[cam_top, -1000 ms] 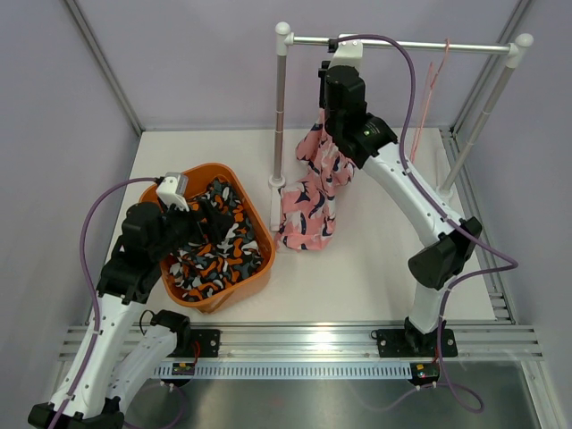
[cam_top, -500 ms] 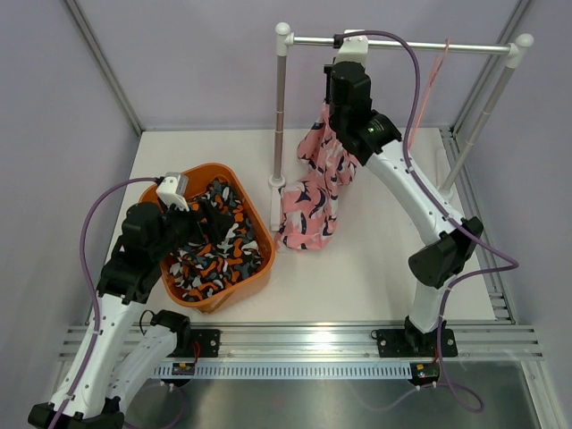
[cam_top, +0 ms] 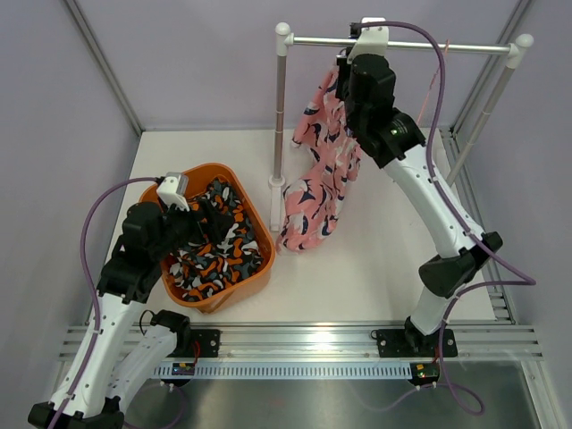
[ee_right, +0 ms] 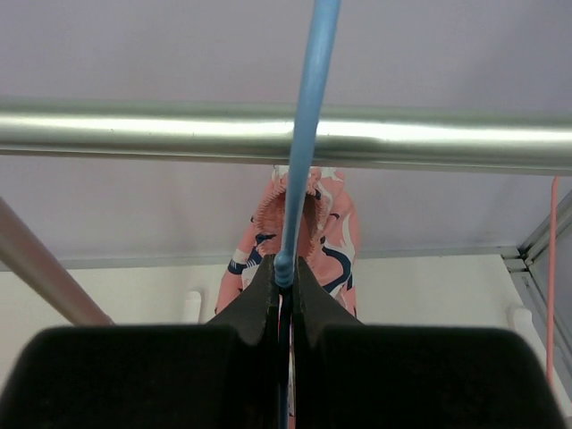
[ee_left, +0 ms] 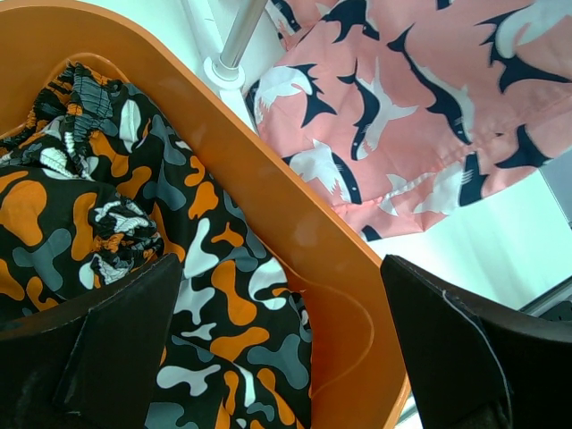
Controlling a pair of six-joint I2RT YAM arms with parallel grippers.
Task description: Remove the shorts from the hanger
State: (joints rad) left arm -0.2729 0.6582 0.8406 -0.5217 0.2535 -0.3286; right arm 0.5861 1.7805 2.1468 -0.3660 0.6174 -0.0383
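Observation:
Pink shorts [cam_top: 322, 170] with navy and white blotches hang from a blue hanger [ee_right: 304, 134] just below the metal rail [cam_top: 420, 44]. Their lower end drapes onto the table. My right gripper [ee_right: 283, 268] is shut on the blue hanger's wire, right under the rail [ee_right: 134, 134], with the shorts' waistband [ee_right: 332, 223] beyond it. In the top view the right gripper [cam_top: 344, 61] sits high beside the shorts' top. Camouflage shorts [cam_top: 219, 241] lie in the orange basket [cam_top: 228, 295]. My left gripper [ee_left: 281, 313] hangs open over the camouflage shorts [ee_left: 134, 223] and the basket wall [ee_left: 304, 241], holding nothing.
The rack's left pole [cam_top: 280, 116] stands on a white foot [cam_top: 276, 183] between the basket and the pink shorts. A thin pink hanger [cam_top: 433, 76] hangs near the rail's right end. The rack's right pole [cam_top: 483, 116] slants by the table's right edge.
My right gripper has closed on the blue hanger and moved up and to the right toward the rail, lifting the top of the pink shorts. The left arm has not moved.

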